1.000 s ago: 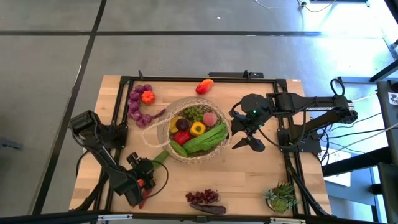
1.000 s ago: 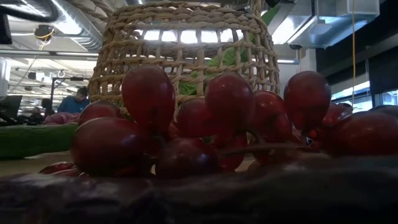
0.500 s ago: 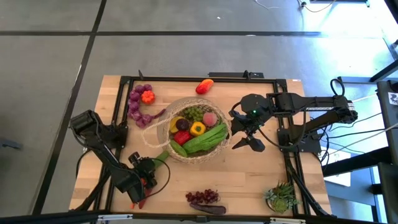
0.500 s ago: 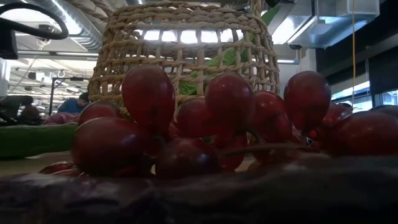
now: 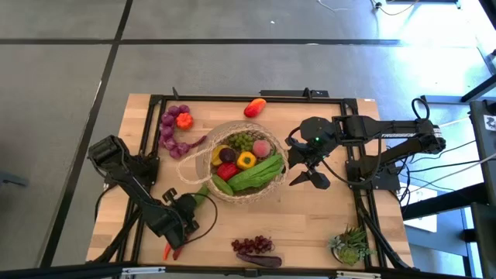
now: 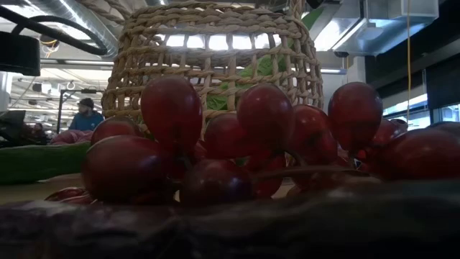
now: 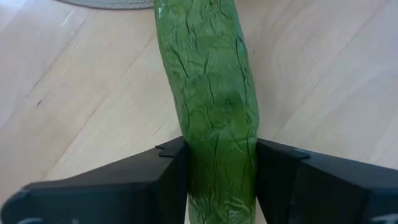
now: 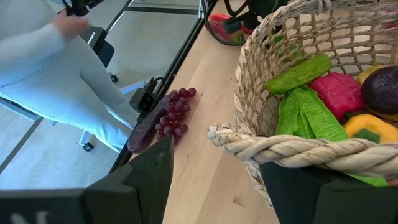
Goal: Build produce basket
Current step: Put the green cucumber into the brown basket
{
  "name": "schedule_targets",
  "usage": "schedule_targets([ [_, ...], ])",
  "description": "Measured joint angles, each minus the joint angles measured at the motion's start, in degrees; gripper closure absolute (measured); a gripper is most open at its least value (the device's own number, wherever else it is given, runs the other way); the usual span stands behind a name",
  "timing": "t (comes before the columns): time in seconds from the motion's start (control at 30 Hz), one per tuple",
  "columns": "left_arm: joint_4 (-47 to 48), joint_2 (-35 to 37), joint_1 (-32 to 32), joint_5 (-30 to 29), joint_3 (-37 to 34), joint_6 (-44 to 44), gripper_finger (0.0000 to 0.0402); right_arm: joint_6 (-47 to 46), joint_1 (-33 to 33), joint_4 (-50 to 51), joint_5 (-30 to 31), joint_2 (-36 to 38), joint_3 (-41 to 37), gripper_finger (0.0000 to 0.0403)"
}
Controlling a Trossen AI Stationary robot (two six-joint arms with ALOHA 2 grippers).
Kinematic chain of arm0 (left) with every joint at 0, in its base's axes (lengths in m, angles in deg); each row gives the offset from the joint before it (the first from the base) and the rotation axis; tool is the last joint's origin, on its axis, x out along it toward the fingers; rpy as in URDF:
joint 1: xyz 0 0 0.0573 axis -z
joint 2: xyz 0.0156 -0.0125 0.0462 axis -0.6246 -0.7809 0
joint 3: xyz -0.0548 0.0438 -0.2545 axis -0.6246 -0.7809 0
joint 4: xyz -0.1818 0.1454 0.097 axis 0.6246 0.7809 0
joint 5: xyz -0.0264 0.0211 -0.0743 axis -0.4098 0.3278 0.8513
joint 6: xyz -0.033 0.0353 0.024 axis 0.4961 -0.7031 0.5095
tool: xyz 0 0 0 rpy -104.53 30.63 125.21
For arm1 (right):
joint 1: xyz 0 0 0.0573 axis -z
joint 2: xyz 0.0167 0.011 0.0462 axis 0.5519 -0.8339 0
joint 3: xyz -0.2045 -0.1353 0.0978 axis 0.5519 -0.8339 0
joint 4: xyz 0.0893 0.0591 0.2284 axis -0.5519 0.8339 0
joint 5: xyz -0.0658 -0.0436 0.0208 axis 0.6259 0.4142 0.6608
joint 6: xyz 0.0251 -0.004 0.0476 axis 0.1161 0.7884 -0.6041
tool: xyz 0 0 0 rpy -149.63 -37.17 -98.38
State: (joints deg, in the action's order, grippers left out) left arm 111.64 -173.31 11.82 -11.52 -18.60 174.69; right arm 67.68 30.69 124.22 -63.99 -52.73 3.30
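My left pincer (image 7: 217,186) sits low over the near-left part of the pale wooden worktop (image 5: 325,225), jaws pressed against both flanks of a long green wrinkled toy cucumber (image 7: 211,99). The left wrist view shows no gap on either side, so I judge the grip taken. The cucumber lies flat on the boards, its far end pointing toward the round tan woven wicker basket (image 5: 203,164). I hold it near one end, probably so the free length can lead over the rim.

The cucumber's skin is creased and matte, like crinkled fabric or soft foam. I expect it to give a little under the jaws. Its body is a gently bowed cylinder.

The basket stands at the worktop's centre, of open, coarse weave with a thick rope-like rim. It already carries red, yellow and green produce pieces (image 5: 246,161) and flat leafy greens (image 8: 305,118).

Still outside it:
- a purple grape bunch (image 5: 252,245) at the near edge
- purple and orange pieces (image 5: 175,124) at far left
- a red-orange piece (image 5: 254,107) at the far edge
- a thin red chilli (image 5: 169,251) just beside my left pincer

My right pincer (image 5: 308,178) hangs just beside the basket's right rim, jaws apart, holding nothing. A spiky green potted plant (image 5: 350,245) stands at the near-right corner.
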Motion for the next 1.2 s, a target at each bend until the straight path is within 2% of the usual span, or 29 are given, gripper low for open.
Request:
schedule_targets([
  [0.13,0.0,1.0,0.8,2.4,1.1,0.1,0.0294,0.0,0.0,0.0,0.0,0.0,0.0,0.018],
  [0.23,1.3,3.0,1.2,6.0,2.2,0.1,0.0294,-0.1,0.0,0.0,0.0,0.0,0.0,0.018],
  [0.4,3.4,7.6,2.8,8.3,2.6,-1.3,0.0295,0.0,0.0,0.0,0.0,0.0,0.0,0.018],
  [0.63,4.6,16.3,3.3,7.2,2.6,-1.3,0.0295,-0.1,0.0,0.0,0.0,0.0,0.0,0.018],
  [0.83,4.7,26.4,3.3,8.6,4.8,-9.6,0.0296,-0.1,0.0,0.0,0.0,0.0,0.0,0.018],
  [1.0,4.9,33.3,3.3,7.0,9.2,-11.2,0.0296,0.0,0.0,0.0,0.1,0.0,0.0,0.018],
  [1.2,4.8,35.2,1.6,2.7,17.1,-19.7,0.0296,0.6,0.0,-0.5,0.1,0.0,0.0,0.018],
])
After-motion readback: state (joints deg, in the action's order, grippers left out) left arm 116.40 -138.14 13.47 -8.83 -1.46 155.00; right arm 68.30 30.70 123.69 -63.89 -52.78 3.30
